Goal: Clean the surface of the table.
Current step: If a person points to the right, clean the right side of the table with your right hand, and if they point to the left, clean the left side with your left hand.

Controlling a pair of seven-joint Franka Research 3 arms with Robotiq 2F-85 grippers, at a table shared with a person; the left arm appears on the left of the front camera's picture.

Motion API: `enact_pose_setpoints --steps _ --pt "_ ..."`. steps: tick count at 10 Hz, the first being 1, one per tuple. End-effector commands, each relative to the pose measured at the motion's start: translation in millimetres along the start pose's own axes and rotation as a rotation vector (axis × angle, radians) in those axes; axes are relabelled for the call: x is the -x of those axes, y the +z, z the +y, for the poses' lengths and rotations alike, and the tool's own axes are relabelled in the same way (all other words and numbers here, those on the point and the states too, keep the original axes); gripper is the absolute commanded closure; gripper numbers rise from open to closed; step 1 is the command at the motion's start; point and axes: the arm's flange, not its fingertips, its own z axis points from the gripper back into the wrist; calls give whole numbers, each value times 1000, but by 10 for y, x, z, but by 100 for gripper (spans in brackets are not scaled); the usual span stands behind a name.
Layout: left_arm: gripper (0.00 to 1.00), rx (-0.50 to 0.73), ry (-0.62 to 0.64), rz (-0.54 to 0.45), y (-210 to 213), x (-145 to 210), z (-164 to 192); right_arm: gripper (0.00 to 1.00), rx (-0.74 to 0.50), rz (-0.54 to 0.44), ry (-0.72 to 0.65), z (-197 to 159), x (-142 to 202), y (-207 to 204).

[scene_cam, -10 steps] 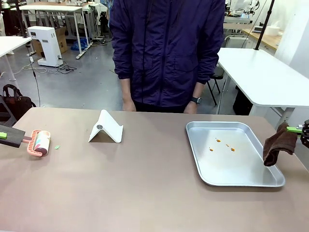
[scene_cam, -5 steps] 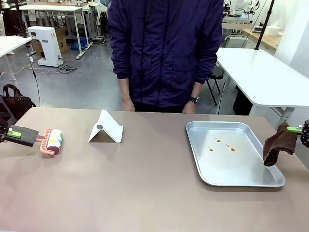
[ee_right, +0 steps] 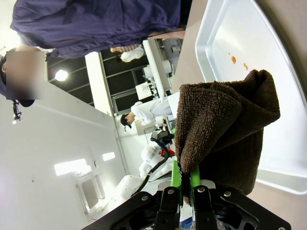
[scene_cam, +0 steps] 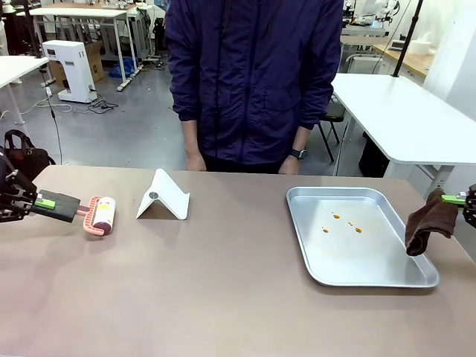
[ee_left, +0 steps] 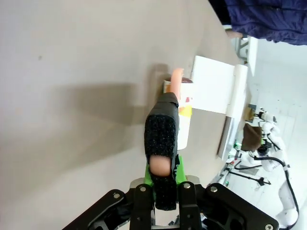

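Note:
The brownish-tan table (scene_cam: 223, 290) stretches across the front view. At its left edge my left gripper (scene_cam: 43, 202) is shut on the black handle of a lint roller (scene_cam: 100, 216), whose pink-framed head lies low on the tabletop. In the left wrist view the handle (ee_left: 163, 136) runs out from between the green pads toward the roller head (ee_left: 184, 112). At the far right my right gripper (scene_cam: 460, 199) is shut on a dark brown cloth (scene_cam: 428, 222), which hangs beside the tray's right rim. The cloth (ee_right: 220, 129) is bunched between the fingers of the right gripper (ee_right: 187, 184).
A shiny metal tray (scene_cam: 312, 253) with small orange stains (scene_cam: 346, 223) lies on the table's right half. A white folded stand (scene_cam: 163, 197) sits left of centre, just right of the roller. A person in a dark jacket (scene_cam: 256, 74) stands at the far edge, hands down.
My left gripper has moved the lint roller to the right along the tabletop, toward the white stand. The right gripper and cloth have stayed still.

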Motion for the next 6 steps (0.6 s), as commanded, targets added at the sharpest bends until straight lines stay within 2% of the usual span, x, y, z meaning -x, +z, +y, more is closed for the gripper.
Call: enact_pose_setpoints --steps 1,3,6 --pt "81 160 -19 40 182 94 19 100 -10 4 1 50 23 17" --pt "81 436 -100 148 667 433 -64 100 -10 4 1 50 23 17" --pt "81 526 -153 210 1285 776 125 100 -10 4 1 50 23 17"
